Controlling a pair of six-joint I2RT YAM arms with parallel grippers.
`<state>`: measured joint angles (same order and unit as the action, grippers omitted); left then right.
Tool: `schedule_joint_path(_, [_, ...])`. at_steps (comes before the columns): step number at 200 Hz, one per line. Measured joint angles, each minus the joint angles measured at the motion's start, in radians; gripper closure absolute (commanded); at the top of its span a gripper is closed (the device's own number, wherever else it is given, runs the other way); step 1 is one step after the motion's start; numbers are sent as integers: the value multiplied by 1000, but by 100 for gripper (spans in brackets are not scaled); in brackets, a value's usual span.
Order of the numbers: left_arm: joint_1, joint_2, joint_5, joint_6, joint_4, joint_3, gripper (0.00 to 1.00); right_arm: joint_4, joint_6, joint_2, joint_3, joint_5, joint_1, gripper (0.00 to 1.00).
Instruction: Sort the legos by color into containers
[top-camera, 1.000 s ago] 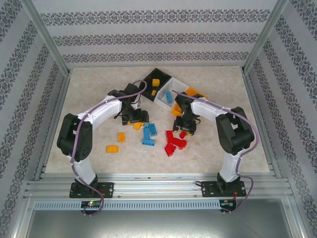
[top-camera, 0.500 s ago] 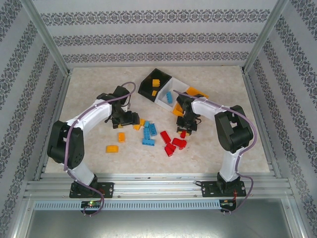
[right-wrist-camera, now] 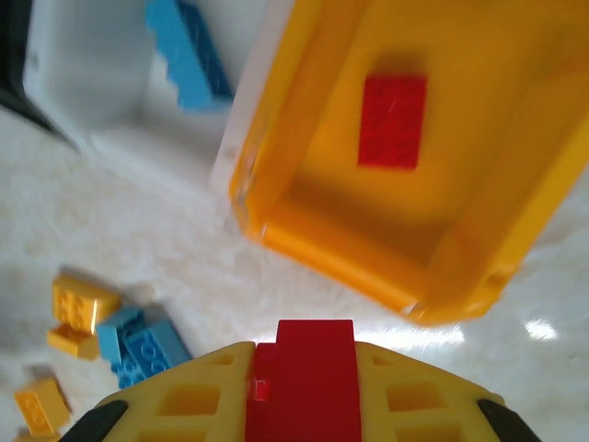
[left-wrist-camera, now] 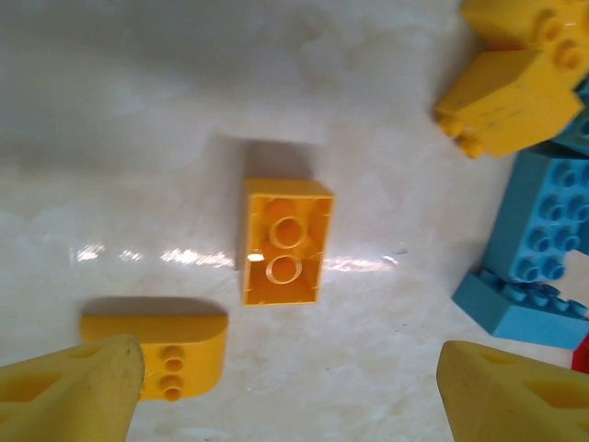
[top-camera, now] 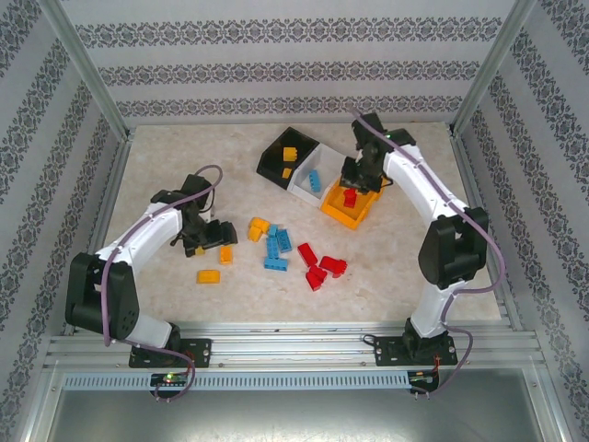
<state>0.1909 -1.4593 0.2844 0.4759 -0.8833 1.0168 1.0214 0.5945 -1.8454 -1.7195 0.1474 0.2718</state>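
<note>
My right gripper (right-wrist-camera: 304,391) is shut on a red lego (right-wrist-camera: 308,368) and hangs over the near rim of the orange container (right-wrist-camera: 322,249), which holds one red lego (right-wrist-camera: 393,120). From above, the right gripper (top-camera: 352,184) is over the orange container (top-camera: 342,216). The white container (top-camera: 302,184) holds a blue lego (right-wrist-camera: 189,55). The black container (top-camera: 271,166) holds yellow legos. My left gripper (left-wrist-camera: 294,396) is open just above the table, short of an upturned yellow lego (left-wrist-camera: 285,241). A rounded yellow lego (left-wrist-camera: 161,345) lies beside its left finger (left-wrist-camera: 74,391).
Loose on the table between the arms lie yellow legos (top-camera: 258,227), blue legos (top-camera: 276,244) and red legos (top-camera: 317,267). The rounded yellow lego (top-camera: 208,275) lies nearer the front than the other yellow ones. Patterned walls and metal posts (top-camera: 87,83) enclose the table.
The right gripper closed on a red lego at the pile and carried it back to the orange container. The left arm swung left and nearer, down over the yellow legos.
</note>
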Motion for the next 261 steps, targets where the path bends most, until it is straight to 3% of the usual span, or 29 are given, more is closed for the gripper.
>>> schedule_joint_path(40, [-35, 2, 26, 23, 0, -53, 8, 3, -33, -185, -137, -40, -70, 76])
schedule_joint_path(91, [-36, 2, 52, 37, 0, -77, 3, 16, -50, -336, -163, -52, -76, 70])
schedule_joint_path(112, [-36, -3, 54, 36, 1, -78, 2, 22, -50, -336, -174, -54, -76, 59])
schedule_joint_path(147, [-35, -92, 66, 32, 1, -34, 0, 23, -56, -334, -180, -54, -76, 49])
schedule_joint_path(201, [-3, -204, 50, 8, 3, 82, 0, 25, -56, -257, -168, -53, -75, 46])
schedule_joint_path(248, [47, -307, 35, -10, 5, 116, 20, 24, -56, -47, -8, -34, -57, 45])
schedule_joint_path(261, [58, -329, 31, -12, 5, 116, 22, 22, -55, -4, 49, -26, -50, 45])
